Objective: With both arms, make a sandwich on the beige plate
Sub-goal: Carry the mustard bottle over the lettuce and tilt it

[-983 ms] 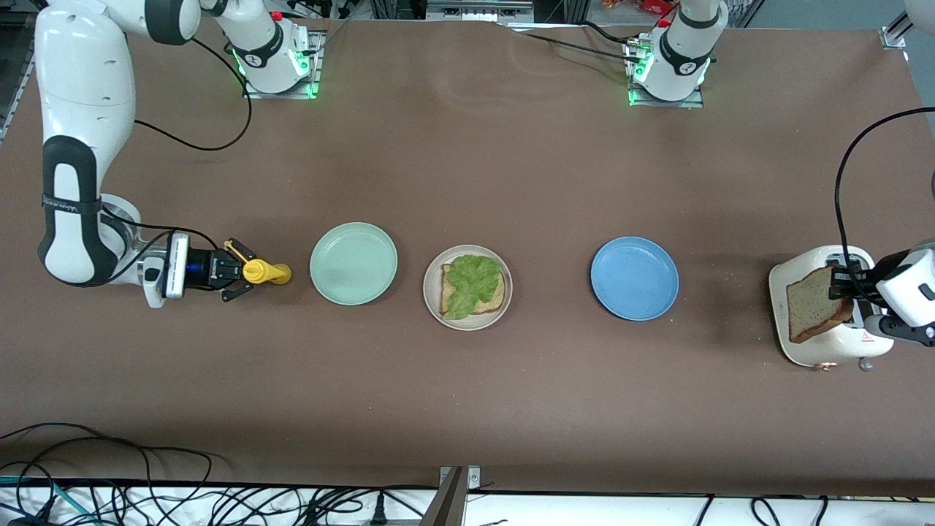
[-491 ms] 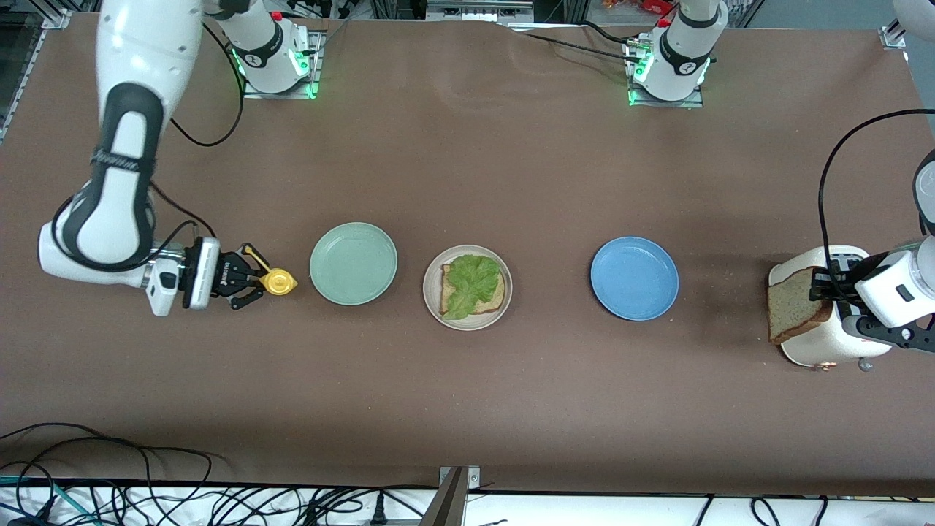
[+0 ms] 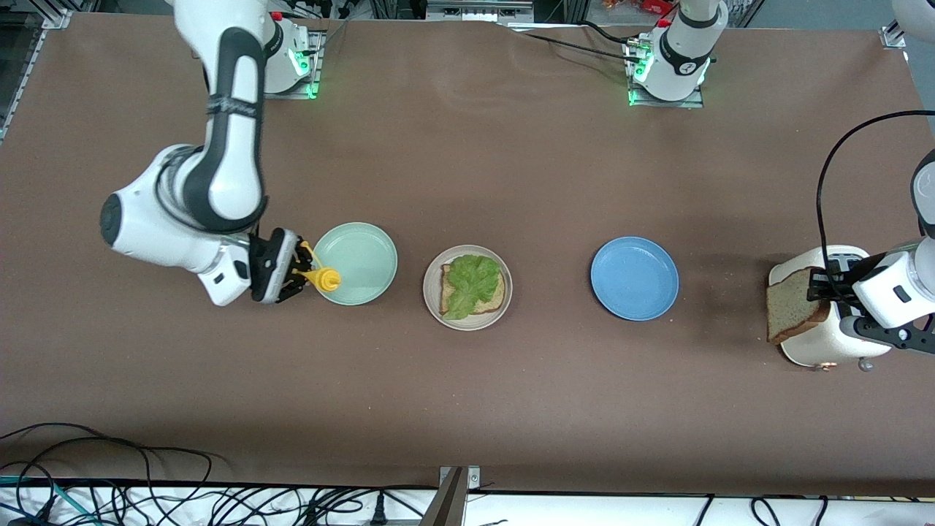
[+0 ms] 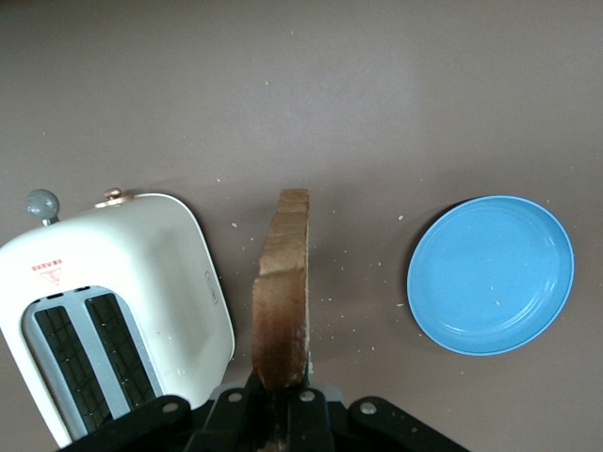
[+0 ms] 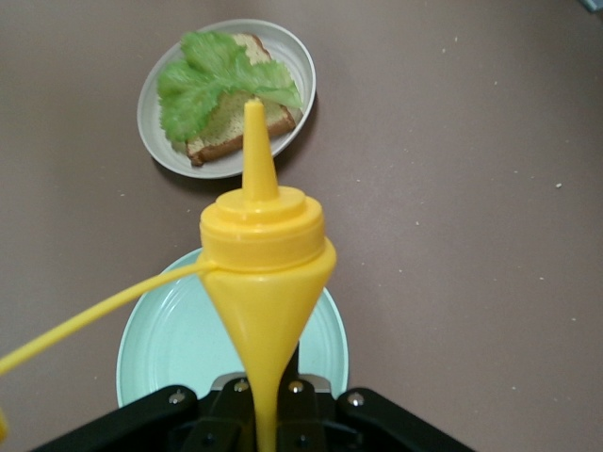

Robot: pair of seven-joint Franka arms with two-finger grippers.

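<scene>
Well, three plates sit in a row with bare tabletop all around: mint plate, beige plate bearing one bread slice and lettuce, blue plate. The right gripper clamps one yellow squeeze bottle over the mint plate's rim. The left gripper grips a second slice above the toaster at the table's edge.

Beige plate mid-table, one bread slice flat on it, ruffled green lettuce on top
</scene>
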